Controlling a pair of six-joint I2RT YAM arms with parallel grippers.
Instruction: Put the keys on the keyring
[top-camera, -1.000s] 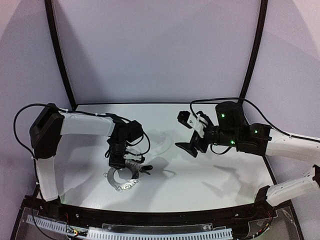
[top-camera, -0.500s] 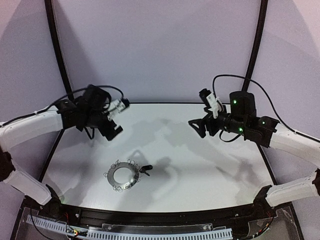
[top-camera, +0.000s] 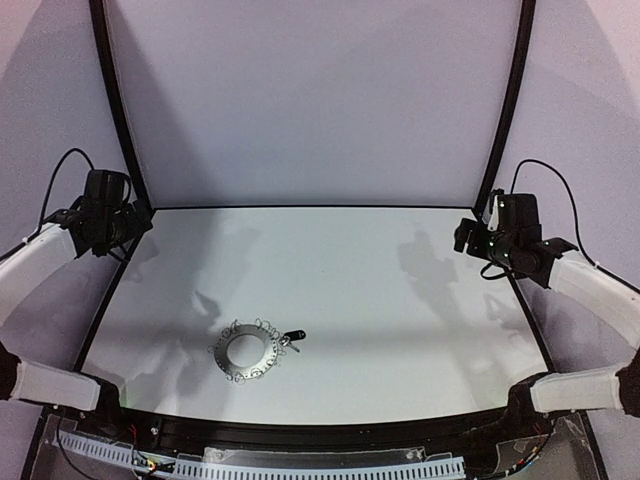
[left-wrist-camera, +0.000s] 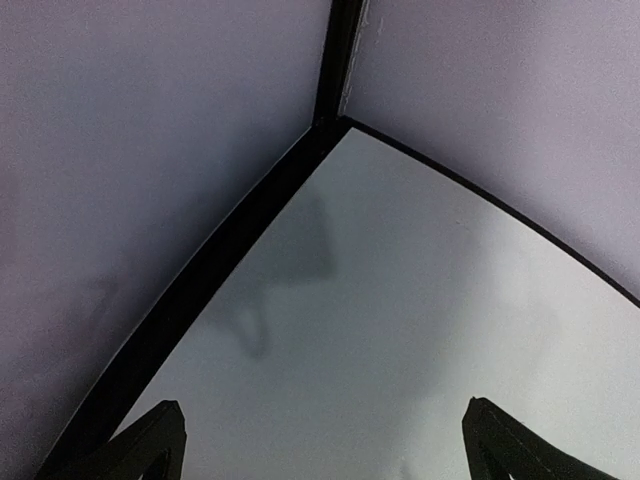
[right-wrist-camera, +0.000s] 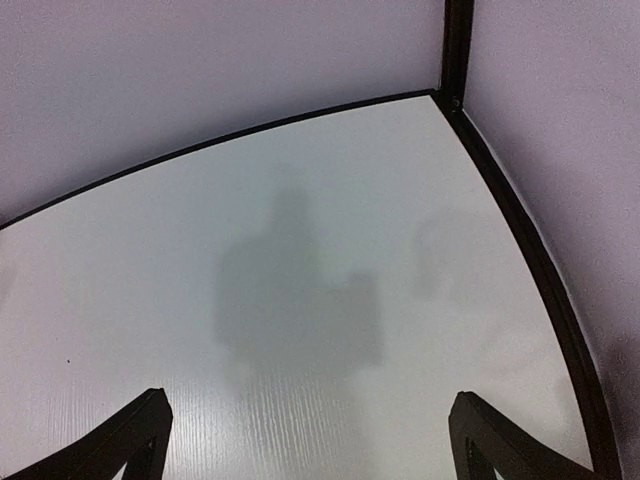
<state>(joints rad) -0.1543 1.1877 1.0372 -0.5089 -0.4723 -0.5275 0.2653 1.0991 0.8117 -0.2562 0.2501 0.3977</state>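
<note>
With left gripper (left-wrist-camera: 322, 408) and right gripper (right-wrist-camera: 310, 397) released, the tiny, likely light key (top-camera: 294, 337) at the keyring (top-camera: 246, 351) rim seems best pinched across its body.

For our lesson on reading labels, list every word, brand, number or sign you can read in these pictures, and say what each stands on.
None: no text can be read in any view.
The large flat dark-grey ring fringed with wire loops, the tiny dark oblong key beside it, the white tabletop, the white left arm and the white right arm show no legible marking; any print on them is too small to tell.
</note>
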